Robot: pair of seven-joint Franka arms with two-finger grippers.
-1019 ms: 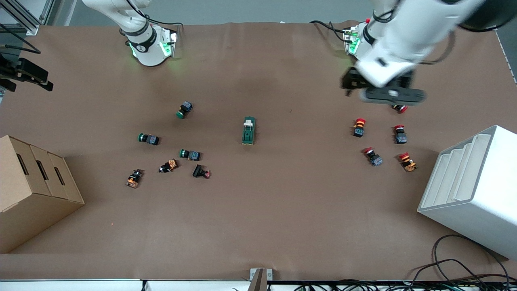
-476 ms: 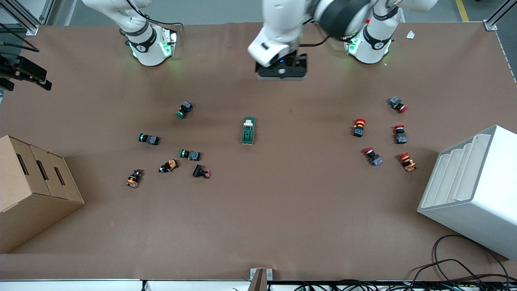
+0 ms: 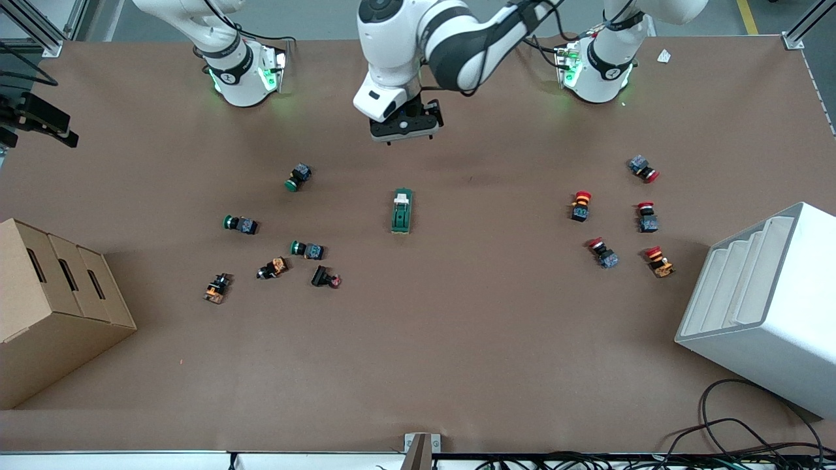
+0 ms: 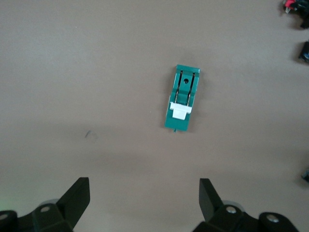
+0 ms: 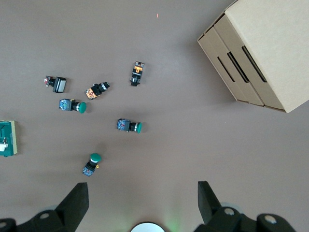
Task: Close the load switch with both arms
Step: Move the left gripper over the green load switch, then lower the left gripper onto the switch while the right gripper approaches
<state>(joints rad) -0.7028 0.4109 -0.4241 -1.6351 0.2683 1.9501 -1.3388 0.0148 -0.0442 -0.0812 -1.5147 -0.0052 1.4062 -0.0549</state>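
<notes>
The load switch (image 3: 401,211), a dark green block with a white lever piece at its end toward the robots' bases, lies flat at the table's middle. It shows in the left wrist view (image 4: 182,98) and at the edge of the right wrist view (image 5: 6,137). My left gripper (image 3: 403,130) hangs open and empty over bare table between the bases and the switch; its fingers (image 4: 77,193) stand wide apart. My right gripper (image 5: 142,191) is open and empty, high over the table by its own base, and shows at the left edge of the front view.
Green-capped and orange push-buttons (image 3: 305,249) lie scattered toward the right arm's end, red-capped ones (image 3: 580,205) toward the left arm's end. A cardboard box (image 3: 52,307) and a white stepped bin (image 3: 764,307) stand at the two ends. Cables (image 3: 731,431) lie at the front edge.
My left arm has swung from over the red push-buttons to the table's middle and come lower near the load switch. The switch and buttons have not moved.
</notes>
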